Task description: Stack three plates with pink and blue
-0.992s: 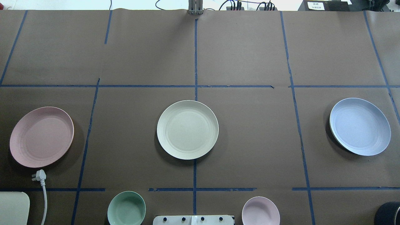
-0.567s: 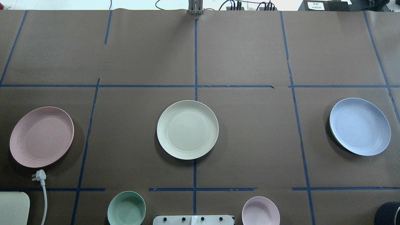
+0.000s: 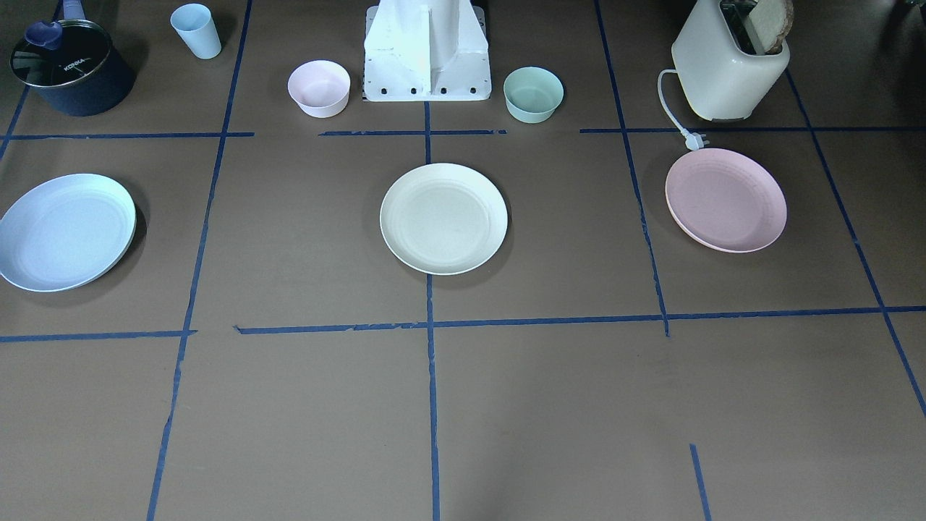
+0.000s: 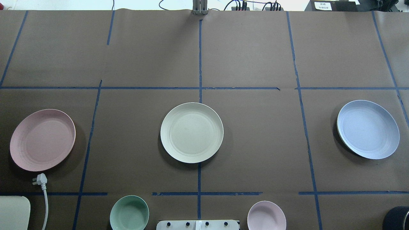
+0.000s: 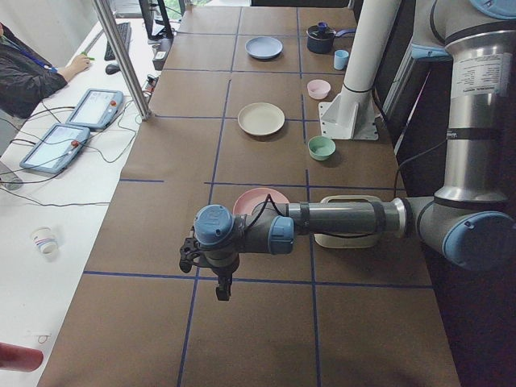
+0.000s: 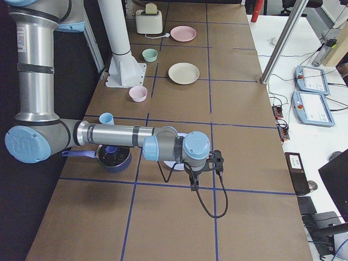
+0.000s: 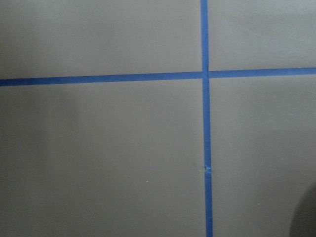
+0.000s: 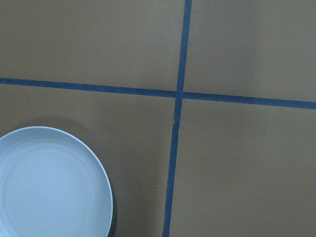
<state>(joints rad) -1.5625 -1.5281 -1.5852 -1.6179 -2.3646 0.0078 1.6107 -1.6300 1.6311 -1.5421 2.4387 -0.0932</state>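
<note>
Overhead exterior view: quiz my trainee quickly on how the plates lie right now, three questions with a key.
1. Which plate lies between the pink plate and the blue plate?
2. True or false: the pink plate rests on top of another plate.
3. What lies close beside the pink plate's rim? A) a white plug B) a spoon C) a sponge

Key: 1 the cream plate; 2 false; 3 A.

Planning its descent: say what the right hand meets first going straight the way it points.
Pointing down, the right hand would likely first meet the paper-covered table by the tape crossing, beside the light blue plate, not on it.
</note>
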